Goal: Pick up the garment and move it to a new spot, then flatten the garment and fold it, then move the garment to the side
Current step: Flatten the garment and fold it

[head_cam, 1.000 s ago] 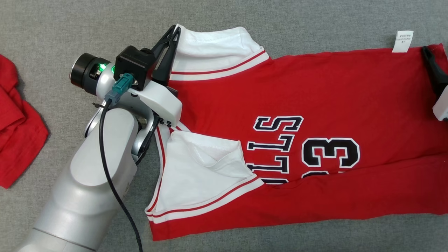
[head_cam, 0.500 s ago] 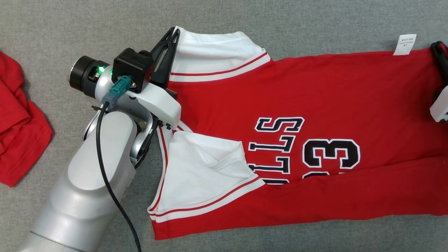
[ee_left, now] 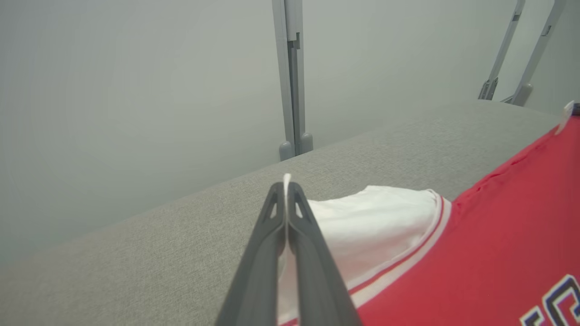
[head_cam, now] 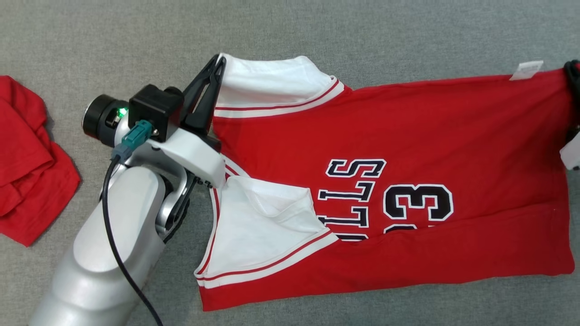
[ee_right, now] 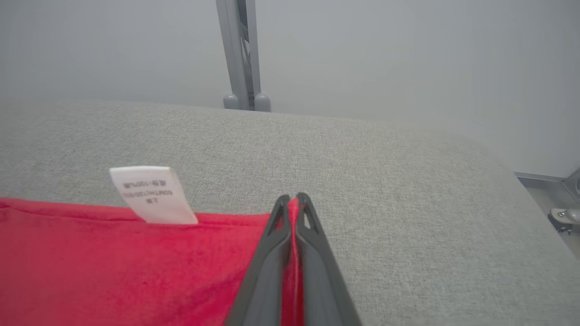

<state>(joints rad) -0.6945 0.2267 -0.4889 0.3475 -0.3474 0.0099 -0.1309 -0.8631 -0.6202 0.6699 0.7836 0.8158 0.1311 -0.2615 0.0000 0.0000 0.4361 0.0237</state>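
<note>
Red jersey on grey tabletop with far edge lifted, long axis running left-right | left gripper clamped on white sleeve corner | right gripper clamped on hem corner | both at far edge

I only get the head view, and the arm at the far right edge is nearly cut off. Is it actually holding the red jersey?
Observer: Yes. In the right wrist view the right gripper is shut on the edge of the red jersey, with red cloth between its fingers.
Operator: And the one at the upper white sleeve?
Observer: The left gripper is shut too; a white sliver pokes past its tips.
Operator: What's beyond the grey surface?
Observer: A grey upright post against a plain wall.
</note>
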